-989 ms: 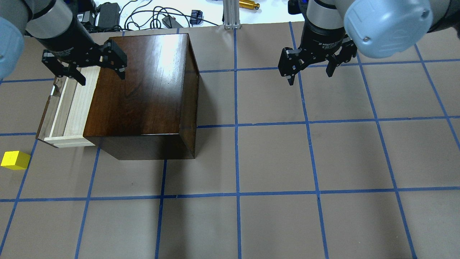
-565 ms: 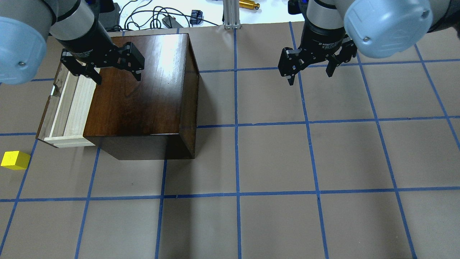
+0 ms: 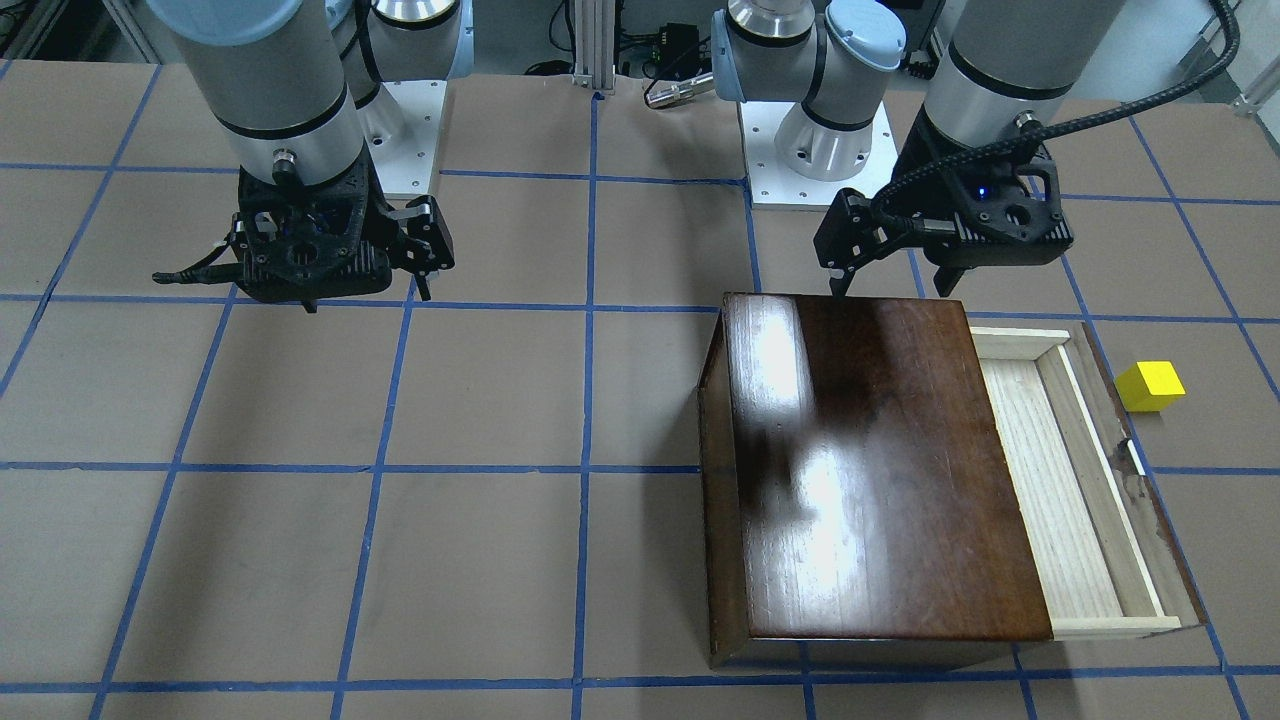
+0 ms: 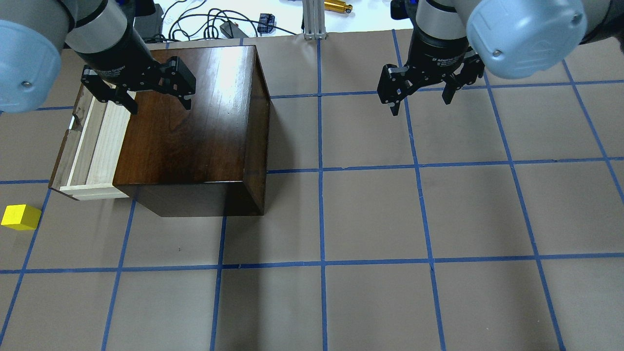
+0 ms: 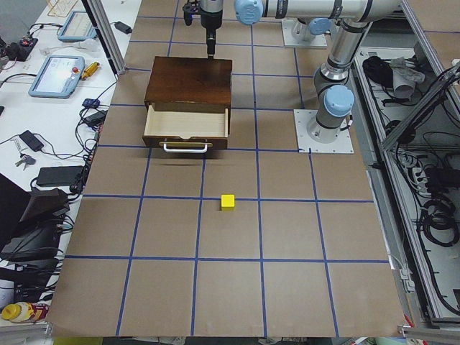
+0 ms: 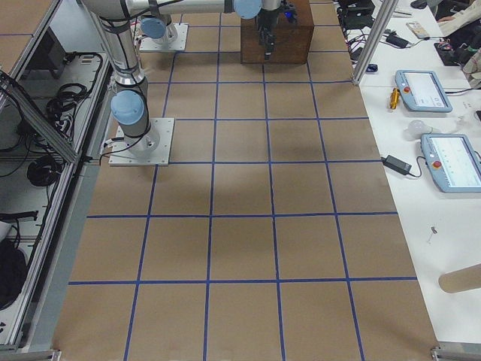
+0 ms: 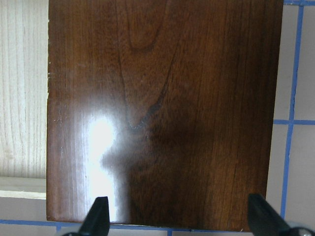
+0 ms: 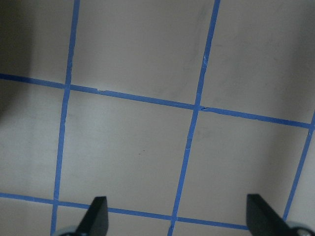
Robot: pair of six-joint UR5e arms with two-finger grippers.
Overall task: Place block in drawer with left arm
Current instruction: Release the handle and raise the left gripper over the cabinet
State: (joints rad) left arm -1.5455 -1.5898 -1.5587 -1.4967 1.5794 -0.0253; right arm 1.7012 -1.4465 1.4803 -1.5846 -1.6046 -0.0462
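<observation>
Dark box point(image 4: 195, 126) sits under my left end effector point(image 4: 160, 107), spread wide, empty; block point(image 4: 20, 217) lies beyond the open drawer point(image 4: 90, 151).

Bright yellow, plain-faced: the block point(image 4: 20, 217). Glossy dark brown with fine lengthwise grain and white glare patches: the wooden box point(image 4: 190, 122). Pale, straight-grained wood inside the drawer point(image 3: 1020, 480), dark brown on its front, silvery on its pull point(image 5: 185, 147). Dull brown across the table point(image 4: 370, 214), crossed by a square grid of blue tape lines point(image 4: 321, 214). Black on the left gripper point(image 4: 160, 107) and the right gripper point(image 4: 420, 106). Silver-grey on the left arm point(image 4: 97, 24) and the right arm point(image 4: 438, 14), light blue on their joint caps point(image 4: 526, 34). A small blue light point(image 3: 981, 190) on the left gripper's body.
</observation>
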